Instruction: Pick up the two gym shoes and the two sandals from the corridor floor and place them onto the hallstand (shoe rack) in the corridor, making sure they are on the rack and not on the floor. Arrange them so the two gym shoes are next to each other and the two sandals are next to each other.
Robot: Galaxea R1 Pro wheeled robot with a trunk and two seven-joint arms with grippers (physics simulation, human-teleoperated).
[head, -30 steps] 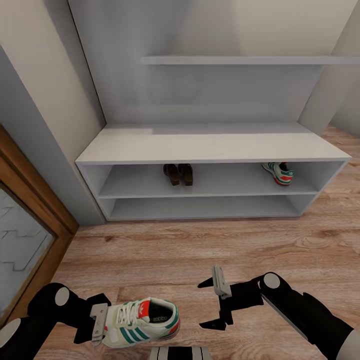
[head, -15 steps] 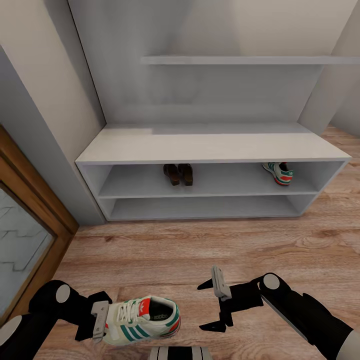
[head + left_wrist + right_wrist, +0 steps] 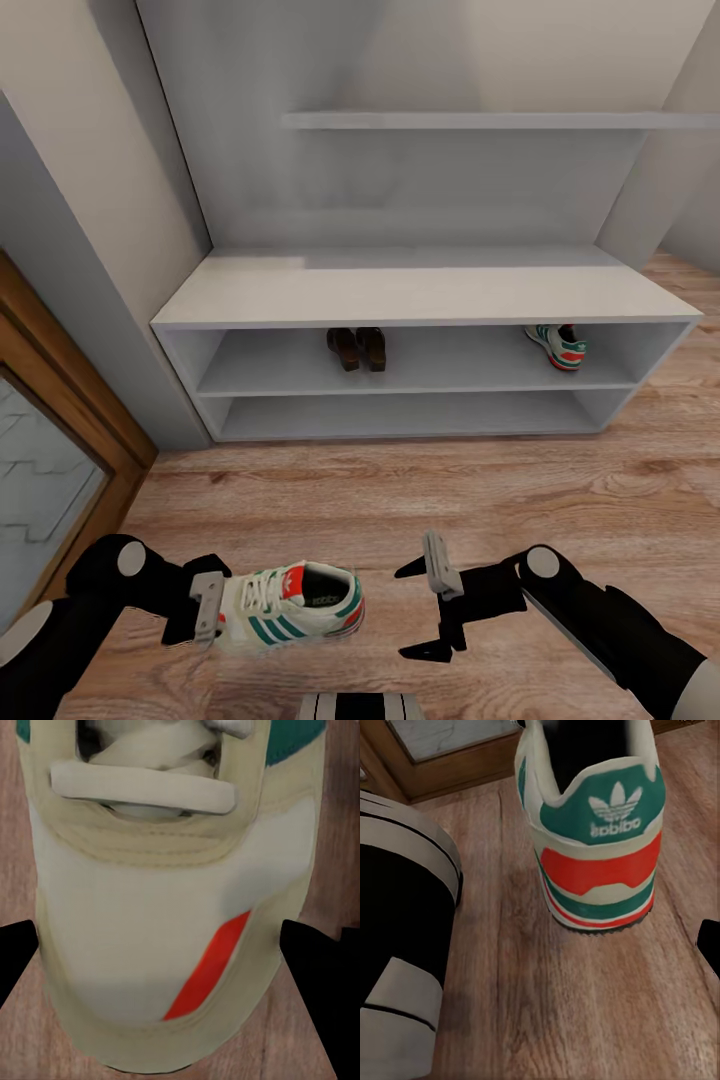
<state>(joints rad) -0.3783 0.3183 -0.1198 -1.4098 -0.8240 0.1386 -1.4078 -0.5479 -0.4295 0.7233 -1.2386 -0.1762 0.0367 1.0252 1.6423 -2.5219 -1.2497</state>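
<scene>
Head view: the left end effector [image 3: 213,612] sits at the lower left of the frame, its fingers closed against the toe of a gym shoe [image 3: 292,608] that points left, heel toward the frame's centre. The right end effector [image 3: 432,605] hangs at lower centre-right, just right of that heel, jaws spread wide and holding nothing. Bare corridor floor [image 3: 400,495] lies open between the arms and the hallstand [image 3: 420,292], which spans the middle of the frame. On its upper shelf the two sandals [image 3: 357,348] stand side by side left of centre, and the second gym shoe [image 3: 557,346] sits near the right end, well apart from them. The lower shelf and the flat top are bare.

Left wrist view: the shoe's cream toe [image 3: 169,945] with a red-orange stripe fills the centre, the dark fingertips [image 3: 315,960] pressed at both flanks.

Right wrist view: the shoe's heel [image 3: 596,832] faces the camera in the upper centre, green tab over red-orange band, apart from a fingertip at the lower right edge.
</scene>
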